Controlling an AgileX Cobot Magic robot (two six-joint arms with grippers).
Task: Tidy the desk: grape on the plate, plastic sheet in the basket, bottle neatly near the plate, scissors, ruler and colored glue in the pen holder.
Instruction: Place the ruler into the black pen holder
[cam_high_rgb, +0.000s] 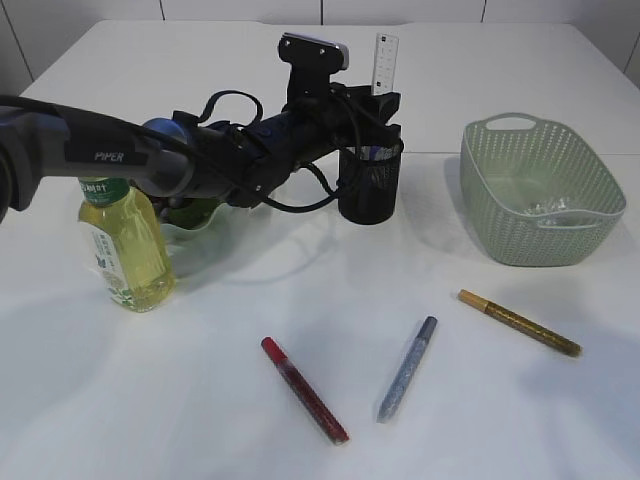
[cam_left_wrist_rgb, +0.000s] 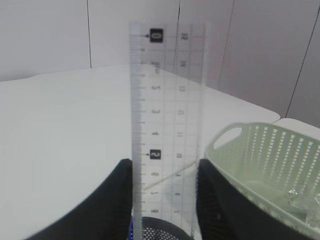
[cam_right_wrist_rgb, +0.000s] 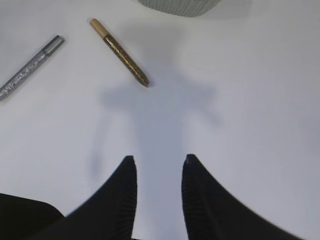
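White tabletop (cam_high_rgb: 300, 300) — pale paneled wall (cam_left_wrist_rgb: 45, 35) behind

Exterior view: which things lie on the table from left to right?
Bottle → red glue pen → black pen holder → silver glue pen → gold glue pen → green basket.

Left arm (cam_high_rgb: 110, 150): dark grey tube link, white "PIPER" lettering at 9 o'clock end; blue-tinted joint collar mid-arm. Black cables looped around wrist (one hangs in low arc). Wrist camera (cam_high_rgb: 314, 50): black body, silver-white cap, at 12 o'clock. Left hand (cam_left_wrist_rgb: 162, 200): two black matte fingers, rounded tips. Right hand (cam_right_wrist_rgb: 157, 192): same black curved fingers.
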